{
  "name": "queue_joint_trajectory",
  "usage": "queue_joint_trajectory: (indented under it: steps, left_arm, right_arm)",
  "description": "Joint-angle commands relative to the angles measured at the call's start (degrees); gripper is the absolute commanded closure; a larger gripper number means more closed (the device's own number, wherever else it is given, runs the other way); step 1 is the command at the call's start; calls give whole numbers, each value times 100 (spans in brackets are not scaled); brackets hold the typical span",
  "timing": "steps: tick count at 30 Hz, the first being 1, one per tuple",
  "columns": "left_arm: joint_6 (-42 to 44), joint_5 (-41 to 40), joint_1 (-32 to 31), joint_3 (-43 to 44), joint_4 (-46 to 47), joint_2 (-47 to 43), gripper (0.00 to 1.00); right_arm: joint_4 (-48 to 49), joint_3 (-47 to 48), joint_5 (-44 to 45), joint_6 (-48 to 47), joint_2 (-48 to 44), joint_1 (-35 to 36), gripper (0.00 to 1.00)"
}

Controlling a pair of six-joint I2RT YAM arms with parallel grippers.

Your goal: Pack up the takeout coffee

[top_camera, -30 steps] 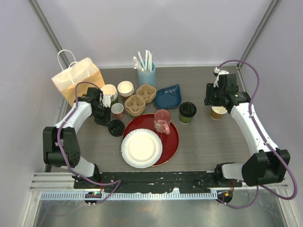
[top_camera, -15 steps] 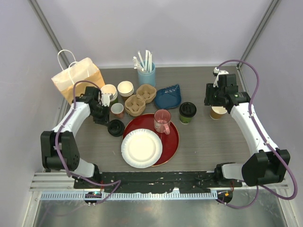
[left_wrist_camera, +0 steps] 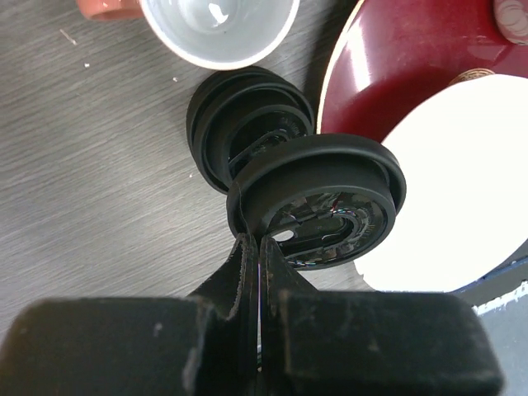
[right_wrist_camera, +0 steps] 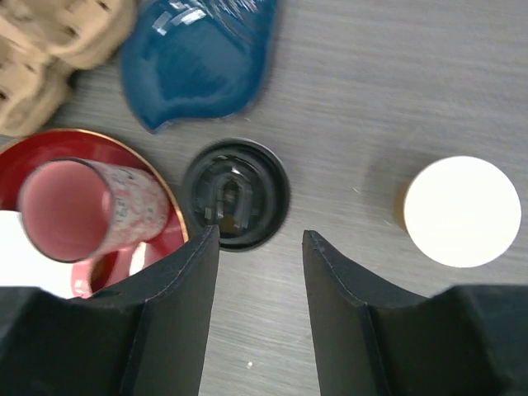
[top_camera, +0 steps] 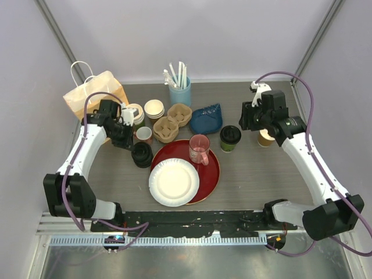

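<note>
Since a second ago the left gripper (left_wrist_camera: 257,246) is closing fully and lifting almost straight up. The right gripper (right_wrist_camera: 260,239) is swinging left, off the kraft cup (top_camera: 267,138) and over the green cup (right_wrist_camera: 235,194).

Left jaws are pressing together, pinching the rim of one black lid (left_wrist_camera: 318,194). The lid is hanging over the lid stack (left_wrist_camera: 231,115), which is sitting on the table (left_wrist_camera: 91,181); contact between the two is unclear. At the top of the left wrist frame an open mug is showing a glossy white lining.

Right jaws are standing spread, gripping and touching nothing. In the right wrist frame the green cup is sitting centre, just above the gap between the fingers, showing only its round, ridged black plastic lid. The kraft cup is standing well to the right of it, its top showing as a flat, plain white disc.

Writing: embossed marks on the lids are too blurred to read. The pink mug (right_wrist_camera: 78,210) is carrying a faint print, unreadable.

Materials:
- Table is showing grey wood-grain.
- Red plate (right_wrist_camera: 82,147) is looking glossy and gold-edged, with the translucent mug standing on it.
- White paper plate (left_wrist_camera: 462,198) is looking matte and overlapping the red one.
- Blue pouch (right_wrist_camera: 198,58) is showing shiny, crinkled film.
- Pulp cup carrier (right_wrist_camera: 49,41) is looking rough and moulded, sitting upper left in the right wrist frame.
</note>
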Motion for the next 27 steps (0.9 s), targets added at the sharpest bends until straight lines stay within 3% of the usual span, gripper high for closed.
queue_joint_trajectory:
  steps: [1, 5, 9, 14, 19, 22, 24, 27]
  left_arm:
    - [256, 81, -130, 502, -498, -323, 100]
    - [361, -77, -524, 923, -797, -394, 100]
    - [361, -551, -1026, 1363, -1087, -394, 100]
    - [195, -218, -1281, 1811, -1228, -350, 100]
    - [133, -165, -1484, 1900, -1299, -288, 100]
    - [19, -122, -1528, 1917, -1281, -253, 100]
    - [-147, -113, -1528, 1917, -1185, -253, 100]
    - [-594, -156, -1511, 1838, -1001, -332, 100]
  right_arm:
    - [575, 567, -158, 358, -220, 455, 50]
    - [1041, 724, -755, 824, 157, 1281, 45]
    - [1068, 1312, -407, 869, 799, 2352, 36]
    - [1988, 1113, -385, -289, 942, 3479, 32]
    - [4454, -617, -1930, -1686, 3, 3612, 29]
    - [5040, -1067, -2467, -2775, -201, 3787, 30]
    - [5486, -1347, -2496, -3629, -202, 4085, 33]
    - [6119, -1428, -1314, -3607, 0, 4690, 41]
